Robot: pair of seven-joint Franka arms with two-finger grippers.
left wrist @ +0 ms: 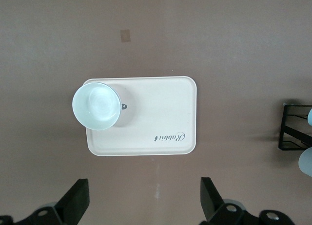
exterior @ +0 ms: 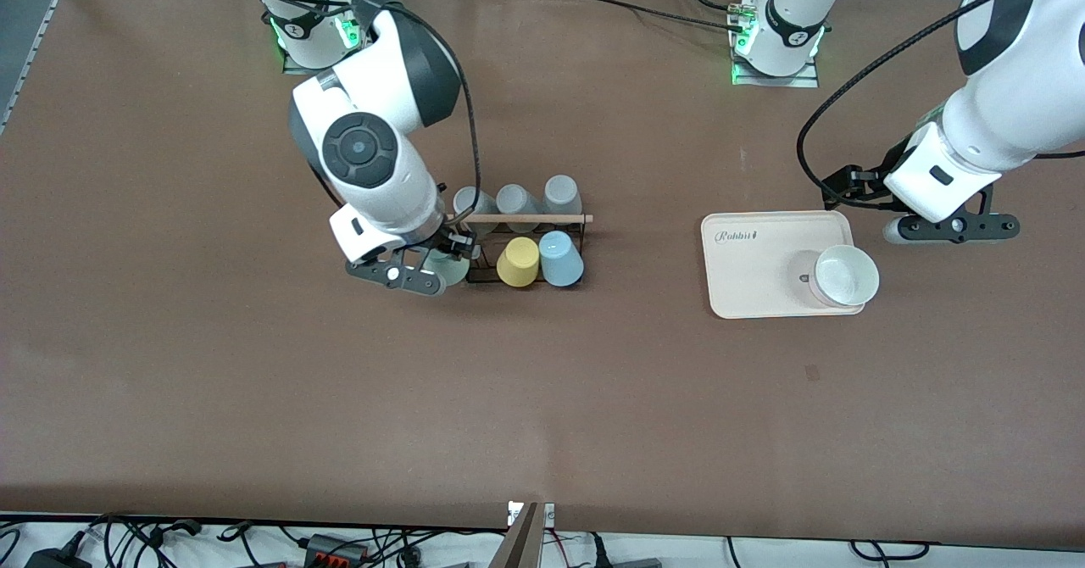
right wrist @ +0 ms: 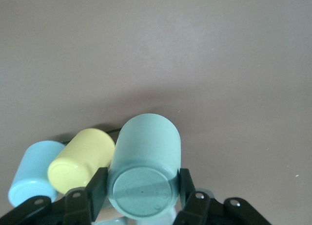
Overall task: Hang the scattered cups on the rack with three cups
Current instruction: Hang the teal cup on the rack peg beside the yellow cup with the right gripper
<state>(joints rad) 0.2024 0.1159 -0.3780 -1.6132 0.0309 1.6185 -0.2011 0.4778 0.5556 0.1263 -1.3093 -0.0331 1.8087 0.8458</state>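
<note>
Noted: brown table (exterior: 254,398) carrying a cream tray (exterior: 763,250) toward the left arm's end, with a white bowl (exterior: 843,275) on the tray's corner nearest the front camera.

Noted: black wire rack (exterior: 525,250) with wooden rod (exterior: 530,219) near the table's middle. Three grey cups (exterior: 518,199) hung along the row farther from the front camera; yellow cup (exterior: 518,261) and light blue cup (exterior: 561,258) on the nearer row, side by side and touching.

Right gripper (right wrist: 141,188) at the rack's end toward the right arm, fingers (right wrist: 97,183) clamped on the mint-green cup (right wrist: 146,171), base toward the wrist, mouth pointing away, long axis roughly in line with the yellow cup just beside it. Judged: the free peg on the nearer row lies between the held cup and the yellow cup, on the yellow cup's side toward the right arm; the held cup is still short of it.

Left gripper (left wrist: 141,205) waiting beside the tray, fingers spread wide with nothing between them, well apart from the rack.
</note>
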